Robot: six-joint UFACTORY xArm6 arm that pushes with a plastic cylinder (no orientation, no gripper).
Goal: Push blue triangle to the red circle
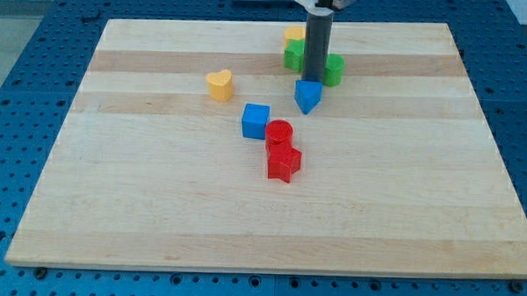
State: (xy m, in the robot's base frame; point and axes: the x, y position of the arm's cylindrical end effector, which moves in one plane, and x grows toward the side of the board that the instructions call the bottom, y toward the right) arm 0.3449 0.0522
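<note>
The blue triangle [307, 96] lies on the wooden board, a little above and to the right of centre. The red circle [279, 132] lies below and to its left, a short gap between them. My tip [314, 78] stands right at the blue triangle's top edge, touching or almost touching it. The rod rises from there toward the view's top.
A blue cube [256, 120] sits just left of the red circle. A red star-like block [284, 162] touches the circle from below. A yellow heart [219, 84] is at the left. Two green blocks [294, 55] [334, 69] and a yellow block [294, 34] flank the rod.
</note>
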